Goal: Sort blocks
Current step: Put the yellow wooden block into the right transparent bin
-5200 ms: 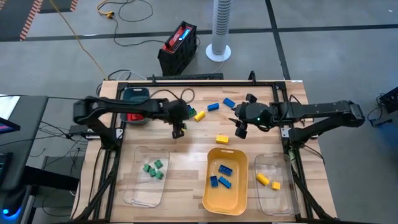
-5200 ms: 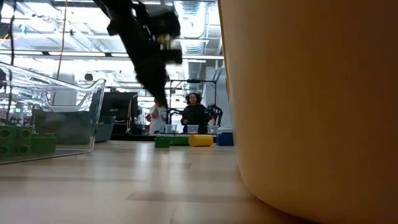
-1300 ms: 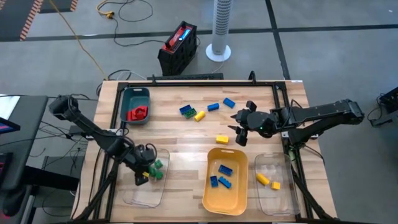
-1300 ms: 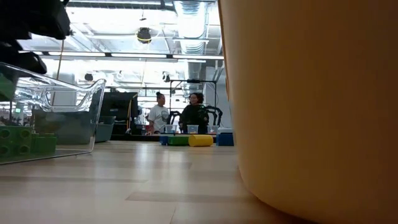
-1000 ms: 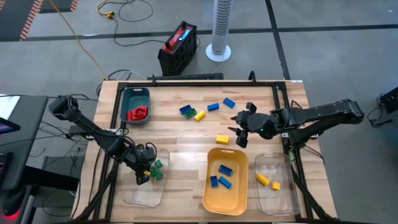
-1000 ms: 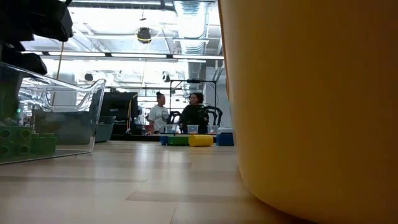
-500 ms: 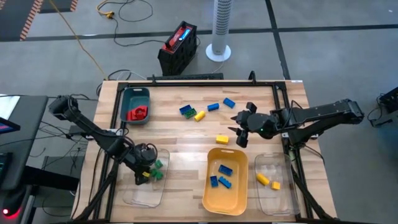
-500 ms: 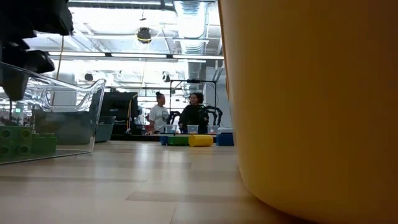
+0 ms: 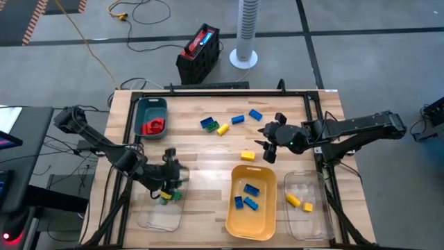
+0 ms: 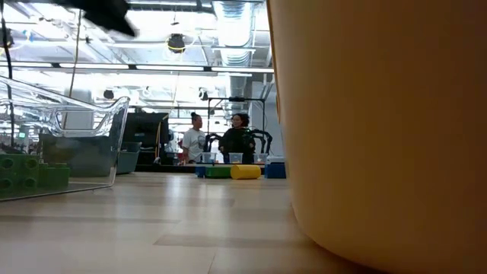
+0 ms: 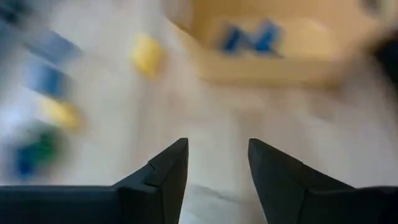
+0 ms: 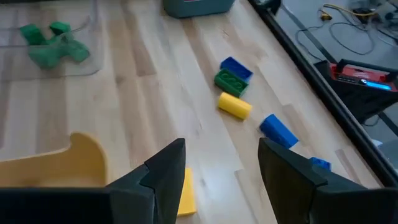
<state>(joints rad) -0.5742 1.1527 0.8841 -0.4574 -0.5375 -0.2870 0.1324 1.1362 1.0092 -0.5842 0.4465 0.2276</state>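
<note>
Green blocks lie in the clear left tray, also in the low view. My left gripper hovers above that tray, open and holding nothing, its fingers blurred. My right gripper stands open above the table, next to a loose yellow block, which shows between its fingers. Loose blue, green and yellow blocks lie on the table's far middle.
A teal tray with red blocks stands at the far left. The yellow tray holds blue blocks, and the clear right tray holds yellow ones. The yellow tray's wall fills the low view's right side. People stand far behind the table.
My left gripper has risen out of the clear left tray and rolled, swinging toward the table's right; in the low view it has left the tray's top. The green blocks stay in the tray.
</note>
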